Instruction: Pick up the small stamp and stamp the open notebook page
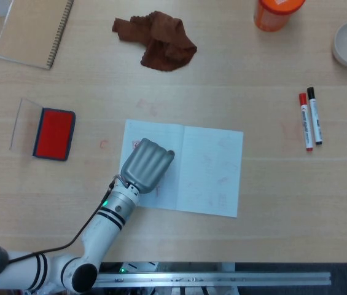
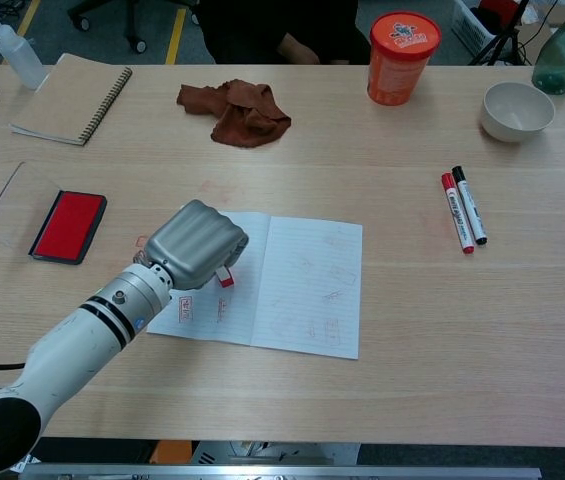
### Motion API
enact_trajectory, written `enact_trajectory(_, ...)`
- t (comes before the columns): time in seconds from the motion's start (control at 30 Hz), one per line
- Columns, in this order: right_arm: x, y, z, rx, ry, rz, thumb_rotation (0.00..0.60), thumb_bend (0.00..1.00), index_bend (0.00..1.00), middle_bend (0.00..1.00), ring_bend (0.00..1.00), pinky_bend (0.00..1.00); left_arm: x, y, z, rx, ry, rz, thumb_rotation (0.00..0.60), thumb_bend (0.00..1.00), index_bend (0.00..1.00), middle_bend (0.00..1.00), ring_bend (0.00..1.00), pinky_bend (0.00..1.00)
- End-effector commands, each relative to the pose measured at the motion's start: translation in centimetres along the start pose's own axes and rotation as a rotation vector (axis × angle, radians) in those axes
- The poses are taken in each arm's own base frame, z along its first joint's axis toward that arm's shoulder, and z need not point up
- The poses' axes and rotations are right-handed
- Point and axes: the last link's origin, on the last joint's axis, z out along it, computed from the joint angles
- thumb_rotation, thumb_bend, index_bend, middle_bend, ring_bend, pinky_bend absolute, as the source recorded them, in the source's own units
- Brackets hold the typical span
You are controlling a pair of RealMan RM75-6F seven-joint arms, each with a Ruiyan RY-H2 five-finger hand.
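Note:
My left hand (image 1: 145, 165) (image 2: 195, 247) is curled over the left page of the open notebook (image 1: 207, 169) (image 2: 307, 285) and grips the small red stamp (image 2: 224, 277), whose lower end pokes out under the fingers against the paper. In the head view the hand hides the stamp. Faint red stamp marks (image 2: 185, 307) show on the left page near the wrist. The red ink pad (image 1: 54, 133) (image 2: 66, 226) lies open to the left of the notebook. My right hand is in neither view.
A brown cloth (image 1: 159, 40), a spiral notebook (image 1: 33, 29), an orange tub (image 2: 402, 43) and a white bowl (image 2: 517, 109) stand along the far side. Red and black markers (image 1: 309, 118) lie to the right. A squeeze bottle (image 2: 17, 52) stands at the far left.

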Motion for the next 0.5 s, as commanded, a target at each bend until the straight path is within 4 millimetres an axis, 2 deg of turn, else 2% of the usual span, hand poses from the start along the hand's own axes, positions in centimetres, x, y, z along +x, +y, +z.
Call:
enact_trajectory(0.03,-0.02,0.05,-0.01,-0.001,0.000,0.001,0.600,0.36,0.45,0.42,0.28,0.31,0.01,0.05,0.10,-0.001,-0.004,0.007,0.600,0.33,0.60,1.00,1.00,1.00)
enact_trajectory(0.5,-0.19,0.42,-0.07,-0.009,0.001,0.008,0.600,0.36,0.45,0.43,0.28,0.31,0.01,0.45,0.44,-0.002,-0.022,0.037,0.600,0.33,0.60,1.00,1.00,1.00)
